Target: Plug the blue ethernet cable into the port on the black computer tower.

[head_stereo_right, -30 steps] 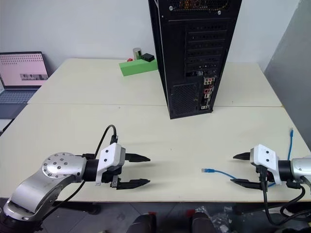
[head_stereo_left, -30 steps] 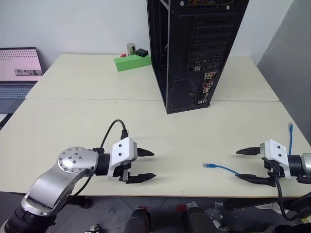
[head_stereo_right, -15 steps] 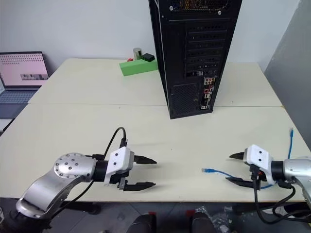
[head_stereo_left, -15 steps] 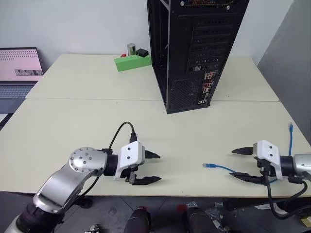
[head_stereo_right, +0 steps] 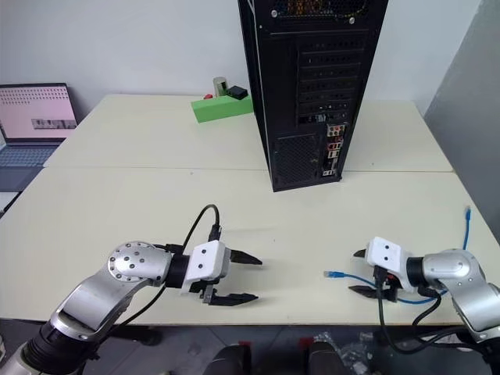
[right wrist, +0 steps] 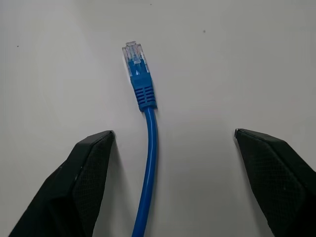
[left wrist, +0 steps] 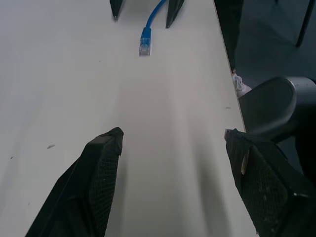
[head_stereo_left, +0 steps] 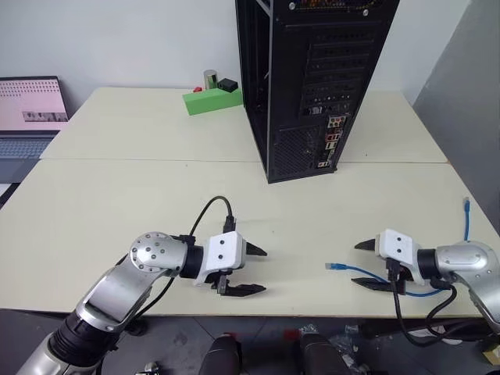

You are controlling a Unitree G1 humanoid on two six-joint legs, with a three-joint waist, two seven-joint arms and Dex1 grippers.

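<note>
Lying flat, one blue ethernet cable [right wrist: 146, 148], two plugs; standing upright, one black computer tower [head_stereo_left: 312, 78]

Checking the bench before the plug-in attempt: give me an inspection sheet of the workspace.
Surface: pale table, two tops joined by a seam.
Job's things: blue ethernet cable lies flat near the front right edge, clear plug free on the table; far end by the right edge. Black computer tower stands upright at the back, rear panel facing the robot; port too small to single out.
Clutter: green block with small items on top, behind the tower's left side.
Grippers: left gripper open, empty, over the table. Right gripper open, straddling the cable, not touching it.
Cables: black lead looping off the left wrist.
Surroundings: laptop at far left; white wall behind.
</note>
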